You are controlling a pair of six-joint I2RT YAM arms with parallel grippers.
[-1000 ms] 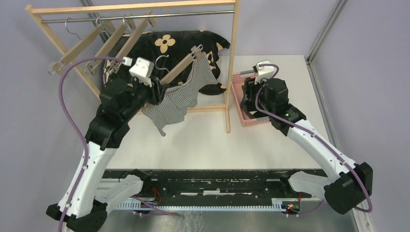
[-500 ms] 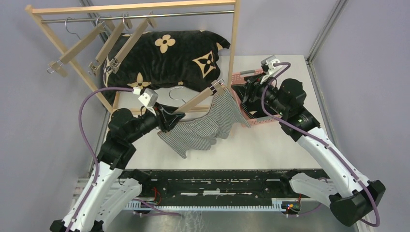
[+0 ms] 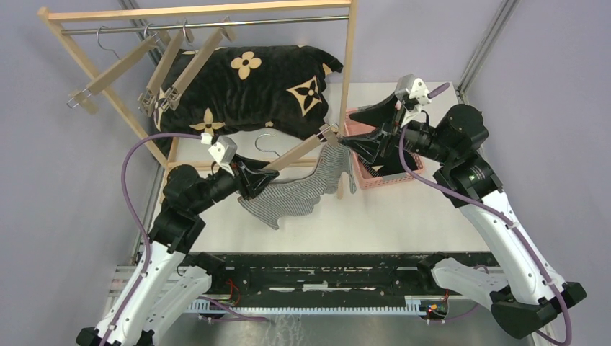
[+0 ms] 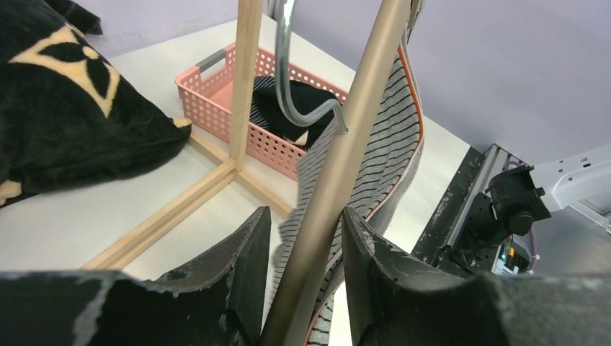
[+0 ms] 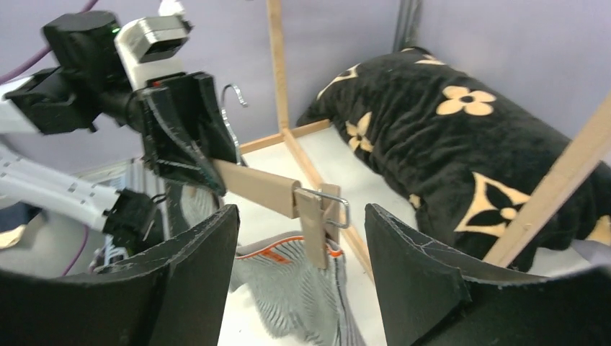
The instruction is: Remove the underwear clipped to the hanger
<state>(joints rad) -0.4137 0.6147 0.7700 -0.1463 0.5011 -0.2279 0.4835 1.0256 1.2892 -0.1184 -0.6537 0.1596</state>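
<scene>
3 bare hangers [image 3: 119,67] hang at the left of the wooden rack [image 3: 194,10], with the black cushion [image 3: 245,94] lying behind. Lower down, the left end effector [image 3: 253,180] is clamped on 1 end of a 4th hanger [image 3: 295,153], which is off the rail and slants up to the right. The grey-white striped underwear [image 3: 288,196] droops from that bar toward the tabletop [image 3: 403,216], pinned at the far end by a clip [image 5: 315,220]; whether the near clip also grips it is hidden. The right end effector [image 3: 347,130] has its fingers spread wide on either side of that clip, touching nothing. Just right sits the pink basket [image 3: 378,183] with dark cloth [image 4: 284,108] inside. The risk, as I judge it: the bar is gripped at 1 end only, so a squeeze or tug at the far clip could twist it in the grasp. Fingers landing on cloth rather than clip would drag the hanger along. The rack's upright post [image 3: 349,72] stands close enough to be struck.
</scene>
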